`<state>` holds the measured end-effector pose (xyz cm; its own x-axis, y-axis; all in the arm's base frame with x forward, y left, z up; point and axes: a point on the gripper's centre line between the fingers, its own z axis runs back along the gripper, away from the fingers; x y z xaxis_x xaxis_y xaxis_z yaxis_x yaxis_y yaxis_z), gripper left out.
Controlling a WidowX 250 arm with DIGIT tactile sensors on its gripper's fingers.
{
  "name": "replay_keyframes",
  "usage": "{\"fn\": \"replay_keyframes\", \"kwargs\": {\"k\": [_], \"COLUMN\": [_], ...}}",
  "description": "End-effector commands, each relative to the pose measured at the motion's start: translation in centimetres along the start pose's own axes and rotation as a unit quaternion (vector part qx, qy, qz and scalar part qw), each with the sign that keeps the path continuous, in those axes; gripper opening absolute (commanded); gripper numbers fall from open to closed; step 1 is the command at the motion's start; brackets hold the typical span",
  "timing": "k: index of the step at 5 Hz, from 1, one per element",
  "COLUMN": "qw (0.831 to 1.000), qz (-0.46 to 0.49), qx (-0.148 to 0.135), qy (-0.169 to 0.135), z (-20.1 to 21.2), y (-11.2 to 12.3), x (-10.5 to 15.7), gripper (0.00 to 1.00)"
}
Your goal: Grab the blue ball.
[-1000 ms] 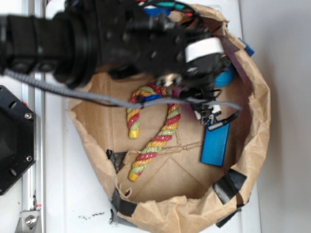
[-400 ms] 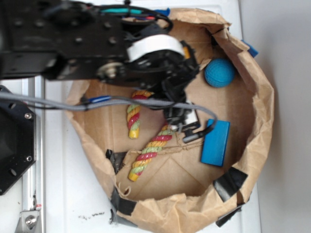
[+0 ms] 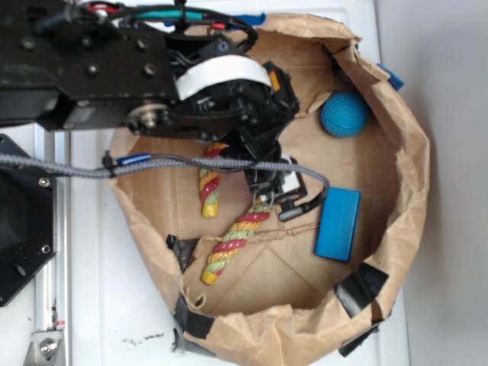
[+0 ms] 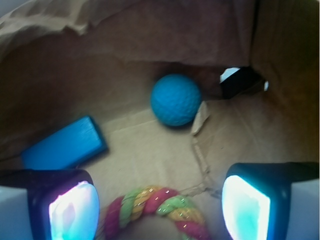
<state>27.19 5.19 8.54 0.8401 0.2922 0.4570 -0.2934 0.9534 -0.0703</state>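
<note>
Exterior view showed a rolled-down paper bag [image 3: 415,164] on the white bench [image 3: 107,305], walling in loose things. Inside lay a striped rope [image 3: 229,240], a blue block [image 3: 338,223] and the blue ball [image 3: 344,114], settled against the far wall. The gripper [image 4: 160,205] hung over the rope, jaws wide apart and empty, facing the ball.

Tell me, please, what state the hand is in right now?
Hand: open, holding nothing; the colored rope lies below between its fingers, and the blue ball sits apart, ahead of it.
</note>
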Motion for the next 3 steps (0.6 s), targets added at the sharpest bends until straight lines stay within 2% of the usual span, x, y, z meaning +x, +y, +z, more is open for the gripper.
{"fn": "replay_keyframes", "kwargs": {"k": [1, 2, 3], "qw": [1.000, 1.000, 1.000], "qz": [0.002, -0.005, 0.004], "qx": [0.008, -0.010, 0.003], "qy": [-0.017, -0.005, -0.008], "z": [-0.3, -1.0, -1.7], "y": [-0.8, -1.1, -1.5], "x": [1.6, 2.3, 3.6], "gripper": [1.00, 1.00, 1.00]}}
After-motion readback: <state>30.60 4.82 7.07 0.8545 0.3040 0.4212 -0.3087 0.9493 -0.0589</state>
